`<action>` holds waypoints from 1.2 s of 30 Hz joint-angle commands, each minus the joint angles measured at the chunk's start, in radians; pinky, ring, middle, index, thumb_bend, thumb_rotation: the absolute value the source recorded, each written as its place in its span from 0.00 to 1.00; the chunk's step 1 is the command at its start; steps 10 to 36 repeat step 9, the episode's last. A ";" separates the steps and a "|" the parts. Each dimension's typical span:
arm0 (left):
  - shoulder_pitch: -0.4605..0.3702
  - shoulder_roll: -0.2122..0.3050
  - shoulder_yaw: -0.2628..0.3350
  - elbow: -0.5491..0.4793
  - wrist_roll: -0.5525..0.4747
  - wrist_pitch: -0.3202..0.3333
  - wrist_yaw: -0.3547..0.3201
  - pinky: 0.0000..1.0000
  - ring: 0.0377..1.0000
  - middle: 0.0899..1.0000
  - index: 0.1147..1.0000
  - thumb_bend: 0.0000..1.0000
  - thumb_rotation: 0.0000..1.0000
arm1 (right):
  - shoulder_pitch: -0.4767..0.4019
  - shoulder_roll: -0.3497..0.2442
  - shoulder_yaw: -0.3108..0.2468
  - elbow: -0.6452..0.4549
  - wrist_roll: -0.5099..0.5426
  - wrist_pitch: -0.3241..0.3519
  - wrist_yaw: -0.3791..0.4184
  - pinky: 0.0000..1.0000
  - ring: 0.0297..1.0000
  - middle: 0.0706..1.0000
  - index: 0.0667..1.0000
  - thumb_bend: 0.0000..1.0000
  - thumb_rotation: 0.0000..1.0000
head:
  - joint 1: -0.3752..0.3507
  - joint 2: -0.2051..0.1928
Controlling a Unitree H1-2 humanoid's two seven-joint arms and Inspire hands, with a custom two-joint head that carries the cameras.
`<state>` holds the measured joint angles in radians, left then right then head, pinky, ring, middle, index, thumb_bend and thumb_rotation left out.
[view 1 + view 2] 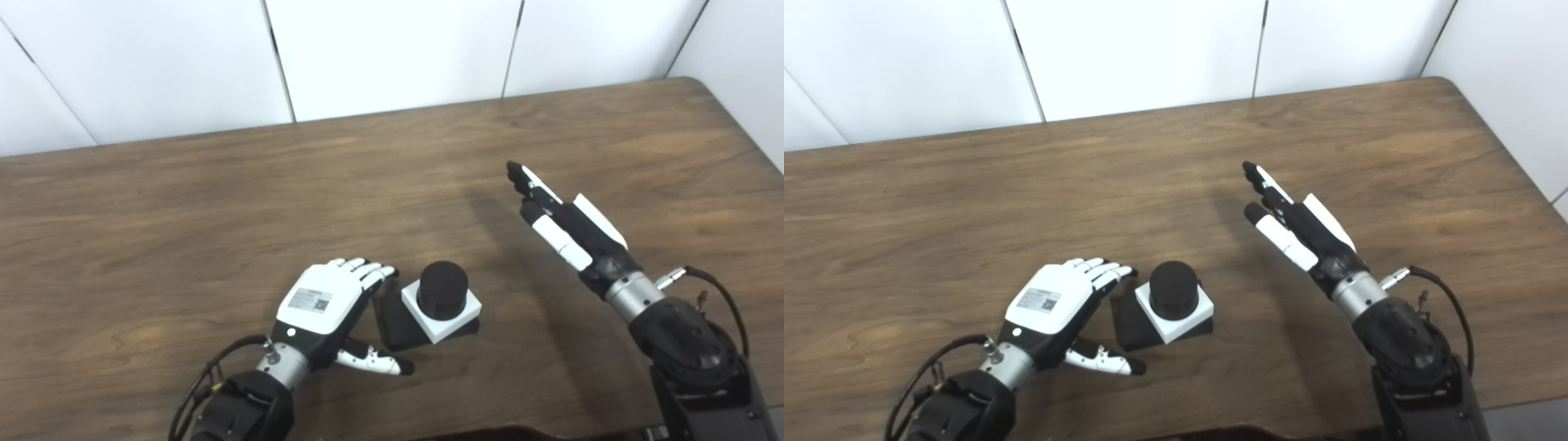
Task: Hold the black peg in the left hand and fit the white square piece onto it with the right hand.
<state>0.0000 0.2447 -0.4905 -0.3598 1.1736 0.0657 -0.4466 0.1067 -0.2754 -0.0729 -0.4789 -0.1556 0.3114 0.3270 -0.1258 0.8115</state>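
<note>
Already seated: white square piece (441,314) round black peg (442,289), lower centre; left hand (324,309) spread and empty beside it, right hand (566,228) outstretched, empty, well apart — risked nudging assembly askew.

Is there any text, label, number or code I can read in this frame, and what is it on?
Sticker on the back of the left hand: lines of print and a small square code, too small and blurred to read.
Right hand, black peg, white square piece, table: no writing visible.
</note>
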 commanded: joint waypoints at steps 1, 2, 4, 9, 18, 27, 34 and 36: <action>0.002 0.069 0.051 0.008 0.045 0.038 -0.086 0.90 0.90 0.89 0.89 1.00 0.64 | -0.020 -0.020 -0.009 0.000 0.022 -0.039 -0.022 1.00 1.00 0.99 1.00 0.62 1.00 | 0.004 -0.003; 0.003 0.079 0.060 -0.004 0.036 0.039 -0.104 0.90 0.91 0.90 0.90 1.00 0.64 | -0.020 -0.023 -0.007 0.003 0.018 -0.042 -0.025 1.00 1.00 0.99 1.00 0.62 1.00 | 0.007 -0.005; 0.006 0.091 0.080 -0.029 0.024 0.046 -0.147 0.91 0.92 0.91 0.91 1.00 0.63 | -0.020 -0.029 -0.002 0.008 0.010 -0.051 -0.031 1.00 1.00 0.99 1.00 0.63 1.00 | 0.010 -0.007; 0.032 0.100 0.171 -0.094 -0.059 0.062 -0.189 0.89 0.91 0.91 0.93 1.00 0.59 | -0.029 -0.024 0.008 0.018 0.020 -0.044 -0.049 1.00 1.00 0.99 1.00 0.63 1.00 | 0.019 -0.012; 0.032 0.100 0.171 -0.094 -0.059 0.062 -0.189 0.89 0.91 0.91 0.93 1.00 0.59 | -0.029 -0.024 0.008 0.018 0.020 -0.044 -0.049 1.00 1.00 0.99 1.00 0.63 1.00 | 0.019 -0.012; 0.032 0.100 0.171 -0.094 -0.059 0.062 -0.189 0.89 0.91 0.91 0.93 1.00 0.59 | -0.029 -0.024 0.008 0.018 0.020 -0.044 -0.049 1.00 1.00 0.99 1.00 0.63 1.00 | 0.019 -0.012; 0.032 0.100 0.171 -0.094 -0.059 0.062 -0.189 0.89 0.91 0.91 0.93 1.00 0.59 | -0.029 -0.024 0.008 0.018 0.020 -0.044 -0.049 1.00 1.00 0.99 1.00 0.63 1.00 | 0.019 -0.012; 0.032 0.100 0.171 -0.094 -0.059 0.062 -0.189 0.89 0.91 0.91 0.93 1.00 0.59 | -0.029 -0.024 0.008 0.018 0.020 -0.044 -0.049 1.00 1.00 0.99 1.00 0.63 1.00 | 0.019 -0.012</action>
